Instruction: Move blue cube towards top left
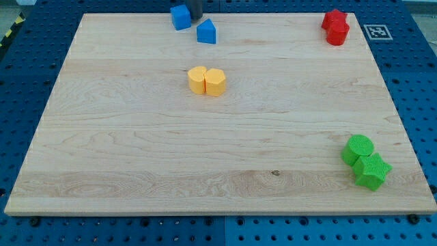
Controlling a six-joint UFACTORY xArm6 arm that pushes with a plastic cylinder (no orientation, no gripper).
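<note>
My tip [196, 18], a bare rod, stands just right of the blue cube [180, 17]; wooden board [218, 157] on blue pegboard [20, 89].

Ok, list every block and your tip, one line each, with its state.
blue cube: top edge, touching my tip's left side.
my tip: between both blue blocks.
blue triangular block: lower right of tip.
yellow blocks: paired, touching.
red blocks: paired, top right.
green blocks: paired, bottom right.

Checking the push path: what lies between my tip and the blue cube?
Nothing. In the camera view my tip stands right beside the blue cube, at its right edge; contact can't be confirmed.
</note>
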